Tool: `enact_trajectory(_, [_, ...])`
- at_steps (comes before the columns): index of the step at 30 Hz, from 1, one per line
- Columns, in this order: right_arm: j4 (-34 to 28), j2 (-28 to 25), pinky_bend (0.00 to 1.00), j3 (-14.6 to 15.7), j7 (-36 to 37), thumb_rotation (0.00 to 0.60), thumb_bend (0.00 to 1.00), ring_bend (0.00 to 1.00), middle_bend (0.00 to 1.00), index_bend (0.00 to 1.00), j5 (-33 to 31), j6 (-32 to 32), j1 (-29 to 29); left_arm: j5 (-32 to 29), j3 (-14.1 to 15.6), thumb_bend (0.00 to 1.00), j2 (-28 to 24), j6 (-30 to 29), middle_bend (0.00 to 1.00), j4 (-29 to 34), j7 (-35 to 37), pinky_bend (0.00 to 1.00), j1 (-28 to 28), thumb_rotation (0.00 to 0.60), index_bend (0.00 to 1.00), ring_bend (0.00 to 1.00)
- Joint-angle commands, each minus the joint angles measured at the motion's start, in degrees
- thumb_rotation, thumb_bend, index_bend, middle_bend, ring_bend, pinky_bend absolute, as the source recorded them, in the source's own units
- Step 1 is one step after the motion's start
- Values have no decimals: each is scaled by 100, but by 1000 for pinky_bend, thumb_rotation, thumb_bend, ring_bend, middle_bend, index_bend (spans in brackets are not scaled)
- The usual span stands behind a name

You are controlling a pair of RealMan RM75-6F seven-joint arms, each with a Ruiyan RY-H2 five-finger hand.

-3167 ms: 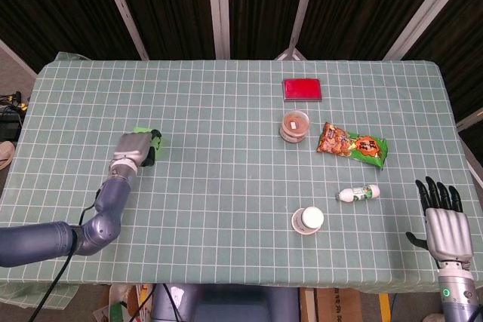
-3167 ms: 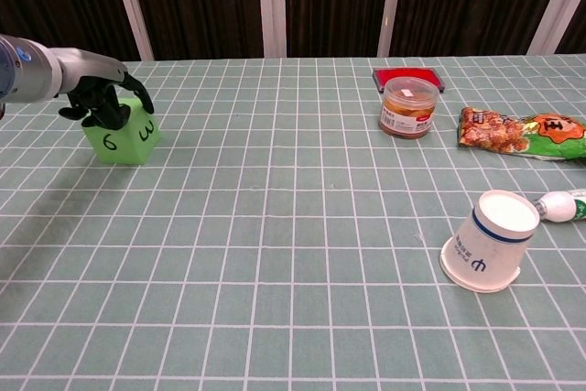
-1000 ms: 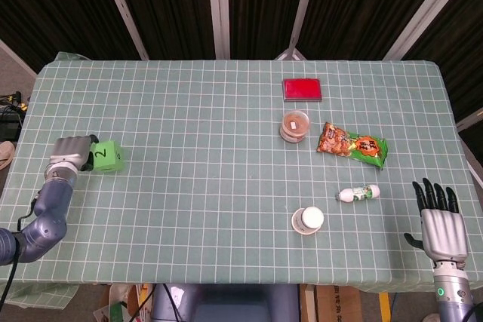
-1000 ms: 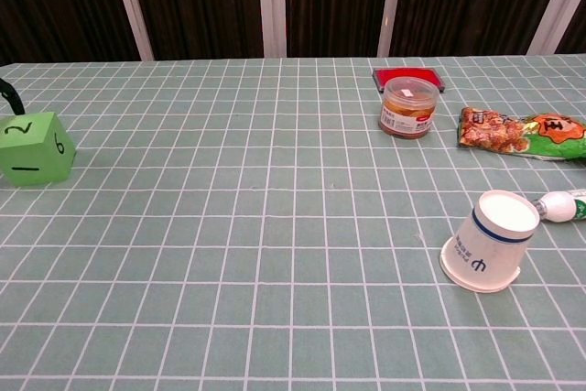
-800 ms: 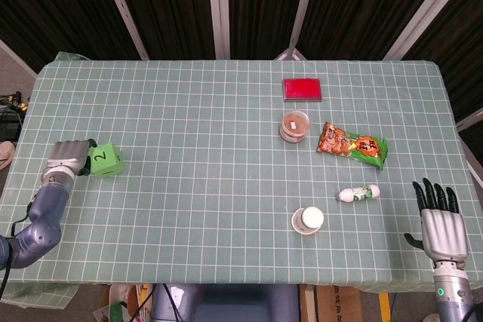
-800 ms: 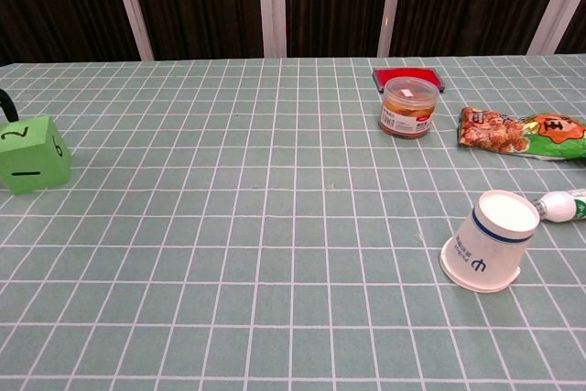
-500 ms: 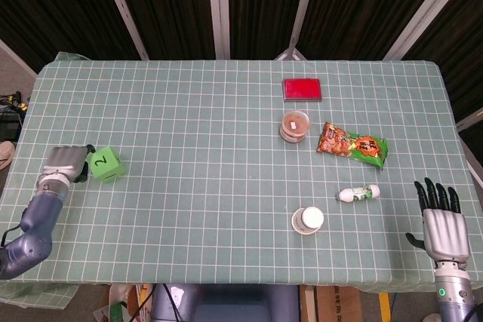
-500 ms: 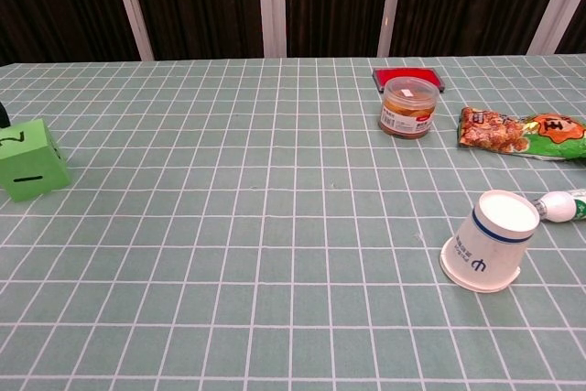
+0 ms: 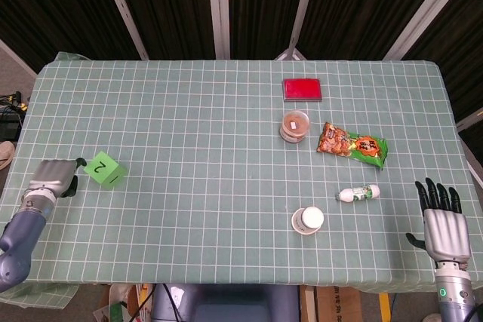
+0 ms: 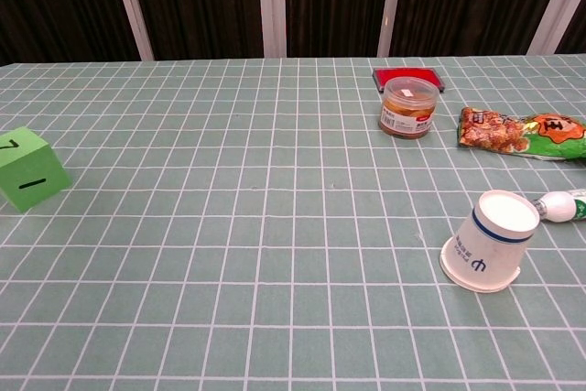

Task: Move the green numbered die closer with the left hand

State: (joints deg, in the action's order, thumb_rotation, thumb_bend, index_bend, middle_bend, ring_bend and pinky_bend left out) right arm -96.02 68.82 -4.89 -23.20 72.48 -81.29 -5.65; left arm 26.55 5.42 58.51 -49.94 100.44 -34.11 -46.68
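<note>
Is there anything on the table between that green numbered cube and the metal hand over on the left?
Nothing visible stands between them. The left hand sits just beside the green die, with only bare tablecloth in the narrow gap. The cup, bottle and snack bag all lie far across the table.

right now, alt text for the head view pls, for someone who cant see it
A green die showing a 2 sits near the left edge of a green gridded table, just beside the left hand. The right hand hangs open over the table's near right corner.
</note>
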Motion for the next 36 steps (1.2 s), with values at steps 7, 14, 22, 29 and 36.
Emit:
enact_trajectory(7, [-11,-7,0,-6,5,600,79,1,5,58,-15,-10,6,374,81,934,13,0,854,77,129,880,139,600,217,766])
enact_trajectory(14, [-18,-19,0,-11,37,600,79,1,5,58,-17,-18,13,899,115,934,22,-157,854,234,306,880,345,600,215,766])
enact_trajectory(22, [-46,-32,0,-15,26,600,79,1,5,57,-36,-21,17,1614,231,933,-55,-243,856,596,481,880,595,600,212,766])
enact_trajectory(29, [-67,-44,0,-13,28,600,79,1,5,58,-50,-4,13,2016,268,933,79,-340,856,676,445,880,713,600,207,766])
enact_trajectory(36, [-87,-89,0,-27,100,600,79,1,5,58,-56,-21,29,1996,266,934,86,-452,859,726,347,880,763,600,261,769])
